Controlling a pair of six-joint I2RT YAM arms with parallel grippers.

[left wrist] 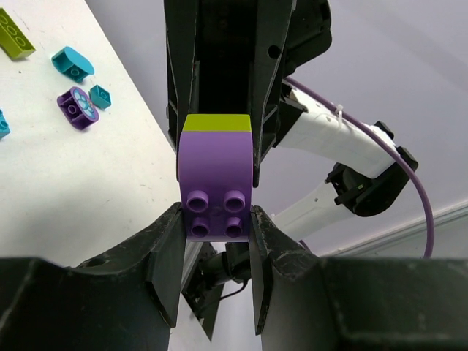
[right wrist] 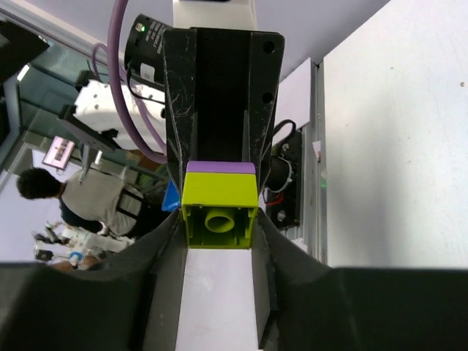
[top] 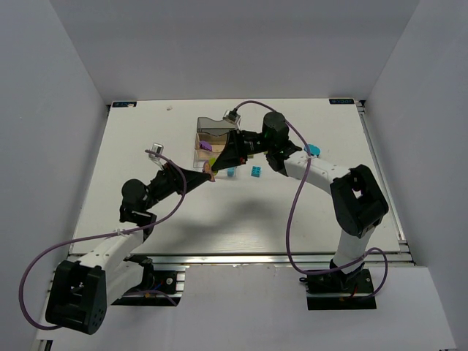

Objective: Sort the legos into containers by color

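A purple lego (left wrist: 216,183) and a lime green lego (right wrist: 219,208) are stuck together and held in the air between both arms. My left gripper (left wrist: 216,227) is shut on the purple lego's studded end. My right gripper (right wrist: 219,234) is shut on the lime green lego's hollow end. The two grippers meet tip to tip (top: 212,167) just in front of the containers. The smoky grey container (top: 214,126) stands at the back, the amber container (top: 199,141) before it, and the right gripper partly hides the row.
Loose legos lie on the white table: a cyan one (top: 257,172) (top: 231,172) near the grippers, and another cyan one (top: 313,150) by the right arm. The left wrist view shows a lime brick (left wrist: 14,33), a rounded cyan piece (left wrist: 72,62) and a purple round piece (left wrist: 77,108).
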